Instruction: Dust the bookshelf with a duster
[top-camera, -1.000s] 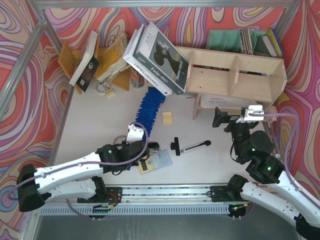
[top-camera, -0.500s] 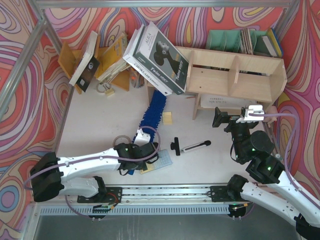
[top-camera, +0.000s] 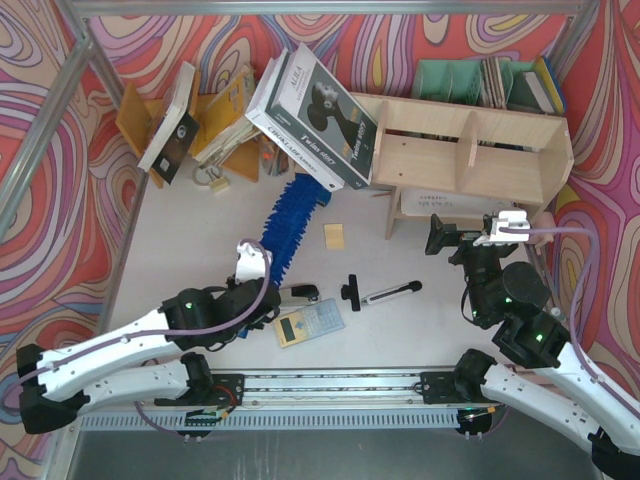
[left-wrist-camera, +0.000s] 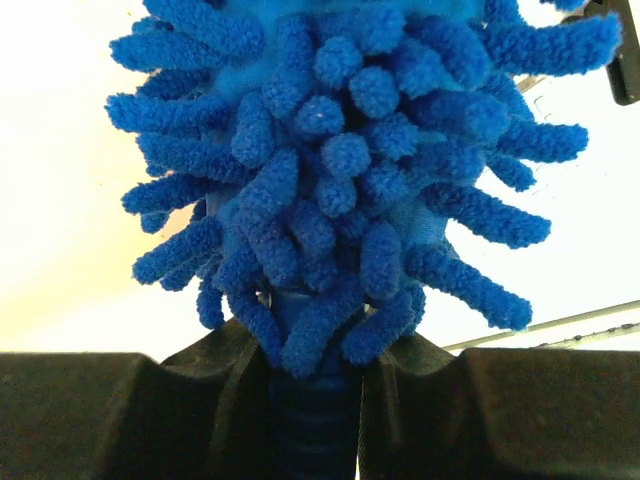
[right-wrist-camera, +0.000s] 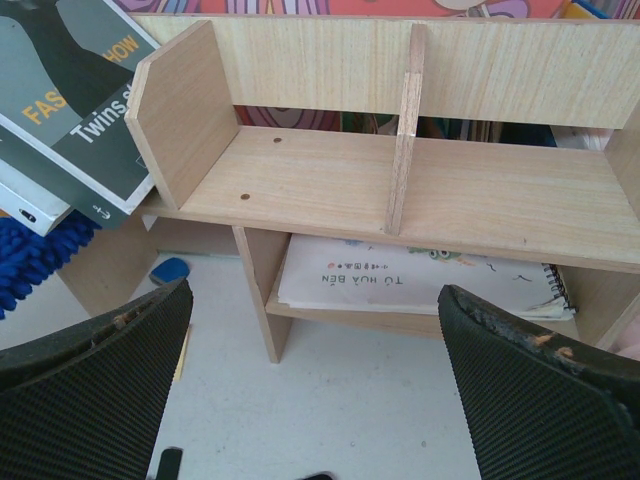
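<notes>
duster (top-camera: 290, 218) left of bookshelf (top-camera: 500, 165), booklet (right-wrist-camera: 400, 285) in its lower tier

At its left end the bookshelf (top-camera: 430, 160) is blocked by leaning books (top-camera: 320, 115); both upper compartments stand open, and a flat booklet (right-wrist-camera: 400, 285) lies in the lower tier.

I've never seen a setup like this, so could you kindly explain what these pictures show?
A left robot arm and a right robot arm sit at the near edge of a table. One picture looks down from above; the other two come from wrist cameras. The left end effector is shut on the handle of the blue duster. The right end effector is open, empty, facing the pale bookshelf. On the table lie a calculator, a black-and-silver rod and a small yellow note.
</notes>
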